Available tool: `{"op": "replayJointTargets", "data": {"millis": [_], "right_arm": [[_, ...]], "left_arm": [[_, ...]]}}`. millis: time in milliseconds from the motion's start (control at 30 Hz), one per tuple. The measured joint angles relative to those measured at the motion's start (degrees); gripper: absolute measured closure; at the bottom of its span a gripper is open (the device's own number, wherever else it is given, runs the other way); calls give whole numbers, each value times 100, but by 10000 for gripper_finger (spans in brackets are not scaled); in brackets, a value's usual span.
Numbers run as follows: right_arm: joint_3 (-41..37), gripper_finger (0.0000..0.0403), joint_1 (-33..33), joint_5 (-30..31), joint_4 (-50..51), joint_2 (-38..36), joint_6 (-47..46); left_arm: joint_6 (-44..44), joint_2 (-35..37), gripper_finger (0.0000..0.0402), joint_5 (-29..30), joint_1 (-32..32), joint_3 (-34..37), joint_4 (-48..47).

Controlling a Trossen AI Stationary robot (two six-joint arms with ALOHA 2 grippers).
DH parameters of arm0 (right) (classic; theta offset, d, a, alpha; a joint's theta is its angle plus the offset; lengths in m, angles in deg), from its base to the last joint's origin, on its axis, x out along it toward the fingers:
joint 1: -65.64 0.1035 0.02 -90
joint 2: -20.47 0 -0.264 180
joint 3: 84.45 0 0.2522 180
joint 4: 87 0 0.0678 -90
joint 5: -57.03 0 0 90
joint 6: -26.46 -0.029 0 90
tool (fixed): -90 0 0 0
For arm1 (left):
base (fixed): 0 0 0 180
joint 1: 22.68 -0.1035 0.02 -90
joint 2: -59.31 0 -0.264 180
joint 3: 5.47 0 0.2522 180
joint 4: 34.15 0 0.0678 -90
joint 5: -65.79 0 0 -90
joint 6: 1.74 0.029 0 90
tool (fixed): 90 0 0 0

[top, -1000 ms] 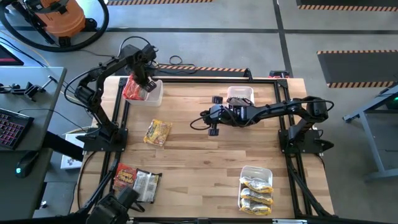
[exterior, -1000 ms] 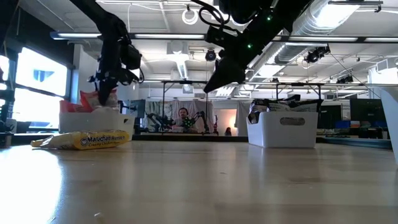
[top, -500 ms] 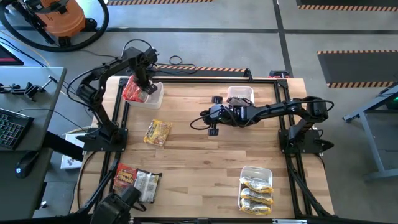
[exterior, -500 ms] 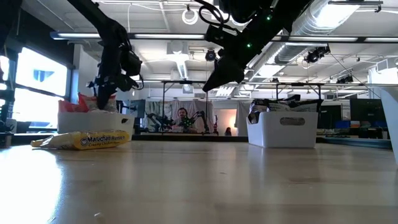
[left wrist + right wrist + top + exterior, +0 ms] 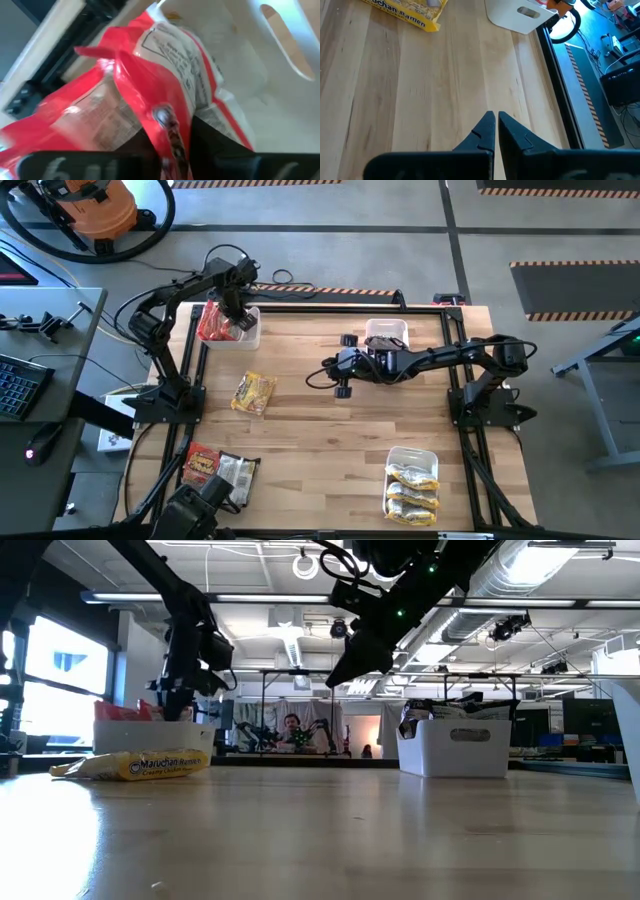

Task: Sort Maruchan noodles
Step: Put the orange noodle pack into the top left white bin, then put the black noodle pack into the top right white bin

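Note:
A red noodle packet [image 5: 213, 323] lies tilted in the white bin [image 5: 252, 332] at the table's far left corner, with more red wrapper under it [image 5: 45, 125]. My left gripper [image 5: 238, 312] is down at that bin, starting to open around the packet [image 5: 150, 75]. A yellow packet [image 5: 253, 393] lies flat on the wood nearer the left side. One red packet [image 5: 203, 465] and one brown-silver packet [image 5: 237, 475] lie at the near left corner. My right gripper [image 5: 330, 370] hangs shut above the table's middle, touching nothing. My left gripper has a crinkled raised fold of the red packet [image 5: 170, 127] between its two fingers [image 5: 215, 147]. It comes from above, pointing down into the bin. The packet lies tilted below the fingers, its far end against the bin's white wall [image 5: 280, 75].
A white bin [image 5: 386, 332] stands at the far edge, centre-right. Another bin [image 5: 395, 452] at the near right corner holds yellow packets [image 5: 412, 485]. Bare wood lies between the yellow packet and the right-hand bins. A person sits far off in the room [image 5: 292, 730].
My left gripper has moved down and a little toward the far right over the far-left bin. The red packet it holds has sunk from standing above the bin's rim to lying low inside it.

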Motion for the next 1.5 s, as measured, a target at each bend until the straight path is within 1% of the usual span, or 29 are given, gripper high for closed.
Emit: {"op": "replayJointTargets", "data": {"millis": [267, 367, 500, 567, 633, 700, 767, 900, 1033, 1067, 1167, 1233, 1300, 1400, 1500], "right_arm": [[0, 403, -39, -2, 0, 0, -1], [0, 403, -44, -2, 0, -2, 9], [-24, 403, -44, -34, -63, -3, 18], [-214, 403, -71, -197, -497, -7, 27], [-532, 403, -110, -610, -1171, -7, -58], [-913, 403, -119, -1064, -1993, -7, -262], [-1315, 403, -111, -1273, -2753, -7, -499], [-1926, 403, -49, -1291, -3900, -7, -853], [-2164, 403, -22, -1261, -4128, -7, -1054], [-2170, 403, -22, -1254, -4128, -7, -1087], [-2170, 403, -22, -1244, -4046, -7, -1142], [-2170, 403, -22, -1244, -4054, -7, -1147], [-2170, 403, -22, -1246, -4048, -7, -1180], [-2170, 403, -22, -1264, -4007, -7, -1182], [-2170, 403, -22, -1281, -3942, -7, -1173]], "left_arm": [[108, 518, 293, 104, -7, -2, -11], [110, 814, 288, 102, -7, 0, -11], [149, 1321, 291, 65, -4, -2, 60], [99, 1604, 296, -92, 16, 0, 175], [-11, 1957, 304, -296, 88, 113, 467], [-51, 2406, 313, -506, 218, 413, 848], [-123, 2892, 323, -715, 451, 812, 1229], [-448, 3902, 345, -1105, 1201, 1804, 1817], [-950, 4796, 364, -1396, 2192, 2693, 2040], [-1102, 4972, 368, -1573, 2456, 2876, 2004], [-1590, 5370, 375, -2556, 3246, 3315, 1753], [-2239, 5473, 375, -3029, 3813, 3560, 1742], [-2970, 5483, 368, -3230, 4419, 3740, 1784], [-3717, 5337, 345, -3305, 5301, 3891, 1767], [-4101, 5040, 312, -3303, 6035, 3893, 1808]]}}
